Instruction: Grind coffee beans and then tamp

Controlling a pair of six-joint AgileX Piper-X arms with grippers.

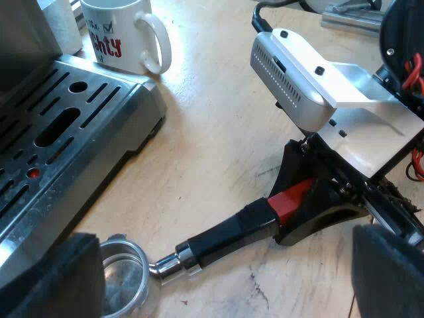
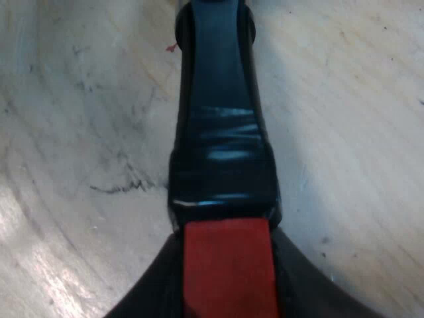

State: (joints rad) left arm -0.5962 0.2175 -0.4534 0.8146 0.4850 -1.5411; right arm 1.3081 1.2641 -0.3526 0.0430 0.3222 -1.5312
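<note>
The metal holder (image 1: 124, 273) lies on the wooden table beside the espresso machine's drip tray (image 1: 66, 132). Its dark handle (image 1: 228, 237) runs away from the round basket and ends in red (image 1: 291, 199). My right gripper (image 1: 311, 209) is shut on that red end. In the right wrist view the handle (image 2: 218, 132) stretches away over the wood, and the red end (image 2: 228, 265) sits between the black fingers of my right gripper (image 2: 228, 281). My left gripper (image 1: 228, 265) hovers open above the holder, one finger (image 1: 63, 278) by the basket, the other finger (image 1: 391, 271) past the red end.
A white mug (image 1: 122, 33) with red lettering stands on the table by the corner of the drip tray. The slotted tray's metal edge lies close to the holder's basket. Bare wooden table (image 1: 218, 119) spreads between the machine and the right arm.
</note>
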